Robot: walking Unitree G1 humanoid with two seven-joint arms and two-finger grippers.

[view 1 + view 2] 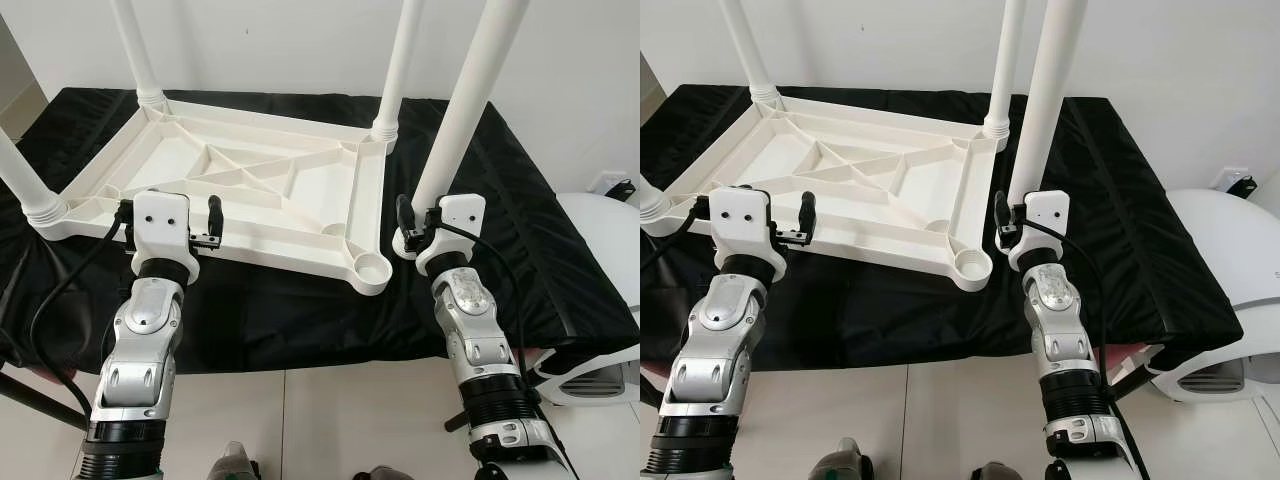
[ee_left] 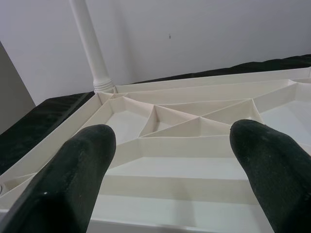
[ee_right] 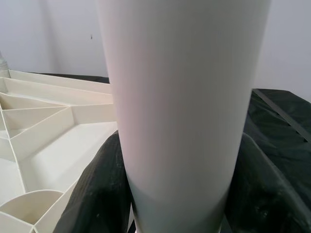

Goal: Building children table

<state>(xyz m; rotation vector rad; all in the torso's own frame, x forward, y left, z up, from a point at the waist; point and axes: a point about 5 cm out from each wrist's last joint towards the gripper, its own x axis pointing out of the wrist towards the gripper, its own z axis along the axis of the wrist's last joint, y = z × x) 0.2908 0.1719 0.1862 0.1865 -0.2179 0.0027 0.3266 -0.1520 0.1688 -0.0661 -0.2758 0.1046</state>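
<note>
Upside down on the black-draped tabletop [image 1: 560,290]: the white plastic children's table top [image 1: 250,190], ribbed underside up. Three legs already seated in corner sockets: far-left leg [image 1: 137,50], far-right leg [image 1: 398,65], near-left leg [image 1: 22,180]. Near-right corner socket [image 1: 374,267] empty.

Fourth leg [image 1: 462,110] gripped low down by the right pincer [image 1: 412,232], fingers clamped either side of the tube as seen in the right wrist view, standing upright with its foot on the black cloth just right of the empty socket, not yet in it. Left pincer [image 1: 205,238] spread wide at the near edge of the inverted table top, fingers [image 2: 77,170] apart and holding nothing, hovering over the near rim; touching or not, cannot tell.

By judgement, about three quarters done: one leg left to lift over and press into the near-right socket, then the whole piece to be turned onto its legs.

Black cloth wrinkled, hanging over the near edge. Pale tiled floor [image 1: 330,420] below, plain white wall [image 1: 300,40] behind, a white rounded appliance [image 1: 600,300] on the floor at the right.
</note>
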